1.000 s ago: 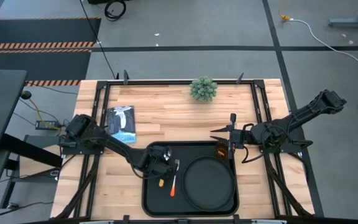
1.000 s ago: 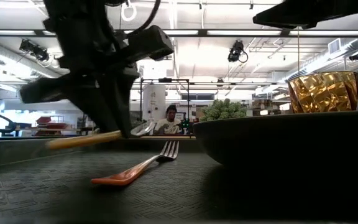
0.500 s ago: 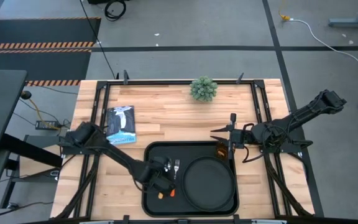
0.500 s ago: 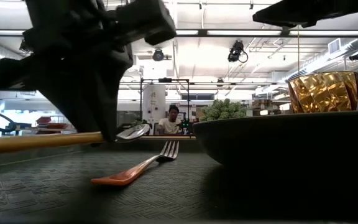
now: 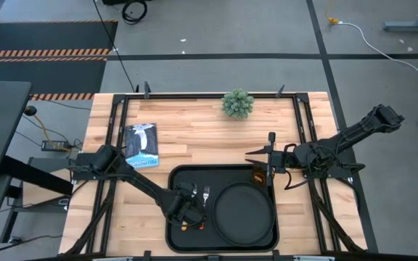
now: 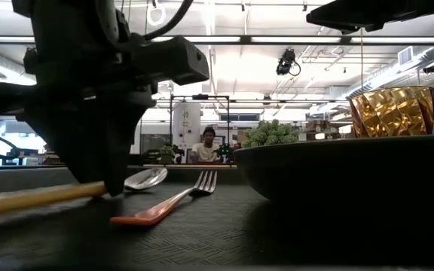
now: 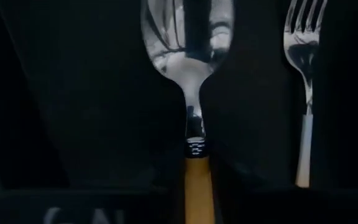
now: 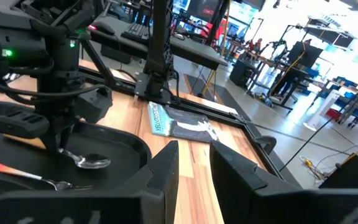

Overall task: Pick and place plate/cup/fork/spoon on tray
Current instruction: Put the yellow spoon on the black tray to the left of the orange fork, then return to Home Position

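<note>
The black tray [image 5: 176, 177] lies at the table's near middle. The round black plate [image 5: 242, 214] rests on its right part, and the amber cup [image 5: 258, 174] stands at its far right corner. The fork [image 5: 205, 196] lies flat on the tray's floor left of the plate; it also shows in the low view [image 6: 164, 207]. My left gripper [image 5: 187, 215] stands over the tray's left part, shut on the spoon [image 6: 145, 178]. My right gripper [image 5: 251, 161] waits open just beyond the cup, touching nothing. My left gripper pinches the spoon between its two fingers at the top of the orange handle [image 7: 197, 177], just behind the silver neck. The fingers [image 6: 111, 162] come from above, pointing down, across the spoon. The spoon lies almost level, its bowl [image 7: 188, 37] low at the tray's floor.
A green plant [image 5: 237, 104] stands at the table's far middle. A blue and white book [image 5: 142, 143] lies left of the tray. Bare wood lies between the tray and the plant. A person shows far off in the room [image 6: 208, 143].
My left gripper has gone toward the table's near edge and down over the tray, still shut on the spoon. The spoon has come down from above the tray's floor to just at it, beside the fork.
</note>
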